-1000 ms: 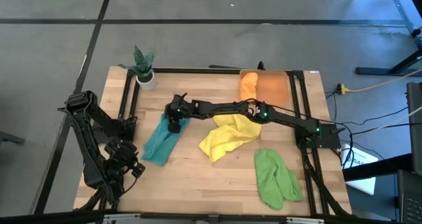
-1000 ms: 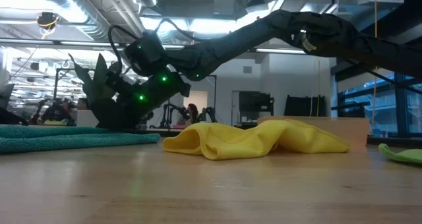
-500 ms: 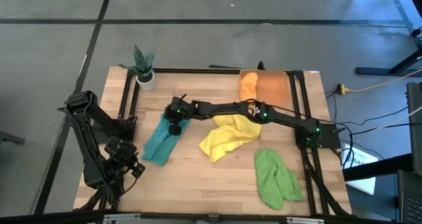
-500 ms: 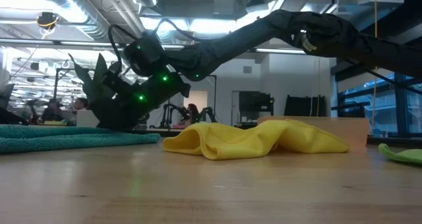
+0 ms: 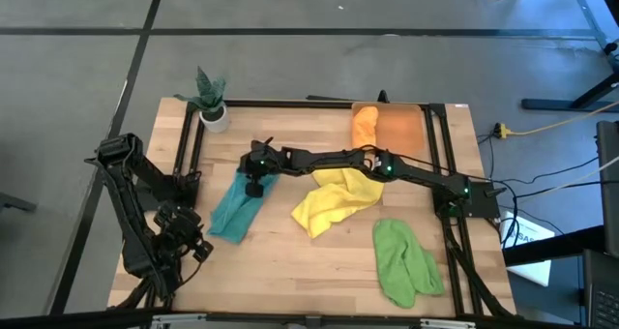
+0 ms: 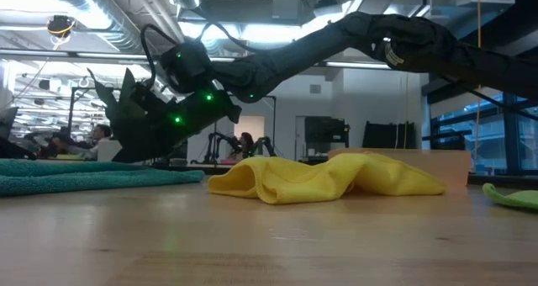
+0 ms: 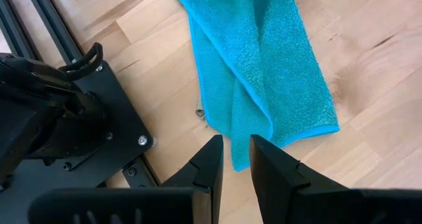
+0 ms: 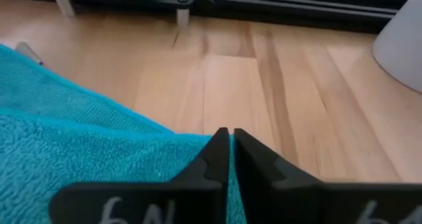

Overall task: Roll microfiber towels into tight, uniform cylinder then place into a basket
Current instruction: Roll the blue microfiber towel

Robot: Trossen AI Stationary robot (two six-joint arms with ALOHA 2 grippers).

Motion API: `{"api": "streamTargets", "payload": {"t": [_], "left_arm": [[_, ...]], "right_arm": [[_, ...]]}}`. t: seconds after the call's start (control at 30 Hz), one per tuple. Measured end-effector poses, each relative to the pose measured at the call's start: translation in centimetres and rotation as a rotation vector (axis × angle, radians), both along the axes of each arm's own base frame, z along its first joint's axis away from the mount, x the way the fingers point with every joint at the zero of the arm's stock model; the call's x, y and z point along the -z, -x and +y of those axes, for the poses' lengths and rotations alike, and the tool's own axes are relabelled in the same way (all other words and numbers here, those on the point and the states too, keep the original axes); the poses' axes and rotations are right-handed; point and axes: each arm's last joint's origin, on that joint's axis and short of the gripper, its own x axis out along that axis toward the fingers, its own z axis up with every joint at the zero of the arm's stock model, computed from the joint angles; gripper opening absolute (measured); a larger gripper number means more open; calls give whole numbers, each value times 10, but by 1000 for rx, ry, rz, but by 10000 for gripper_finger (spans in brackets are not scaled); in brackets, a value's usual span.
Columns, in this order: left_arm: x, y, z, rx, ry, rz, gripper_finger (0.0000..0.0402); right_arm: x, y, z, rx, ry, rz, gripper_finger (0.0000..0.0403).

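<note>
The right gripper [image 5: 255, 183] reaches far across the surface [image 5: 319, 261] and sits at the top edge of the teal towel [image 5: 238, 205]. In the right wrist view its two fingers [image 8: 212, 159] are almost pressed together, with a thin bit of teal cloth pinched between them, so it looks like it has hold of the towel's edge. The left gripper [image 7: 234, 159] waits raised by its own corner, near the other end of the teal towel; its fingers stand a little apart and hold nothing. The teal towel lies long and flat, folded over on itself, near the white pot with a green plant [image 5: 210, 102]. The yellow towel [image 5: 334, 201] is bunched up in the middle, the light green towel [image 5: 405, 261] lies near the front on the right side, and the orange towel [image 5: 365, 126] is already at the basket [image 5: 400, 128] at the back. The step now seems to be starting the roll on the teal towel. To do it well, I think the gripper should keep a firm pinch on the edge and turn it over a little at a time, so the first turn is small and tight. The sides should stay lined up, or the roll will come out like a cone. Going slowly should help, because the cloth is soft and can slip out or bunch up.
</note>
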Motion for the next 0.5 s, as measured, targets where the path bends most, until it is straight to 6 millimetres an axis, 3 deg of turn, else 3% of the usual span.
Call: {"api": "streamTargets", "payload": {"t": [0.27, 0.5], "left_arm": [[0, 0, 0, 2, -1, 1, 65], [0, 0, 0, 3, 1, 1, 65]], "right_arm": [[1, 1, -1, 2, -3, 14, 107], [2, 2, -3, 33, -16, 25, 126]]}}
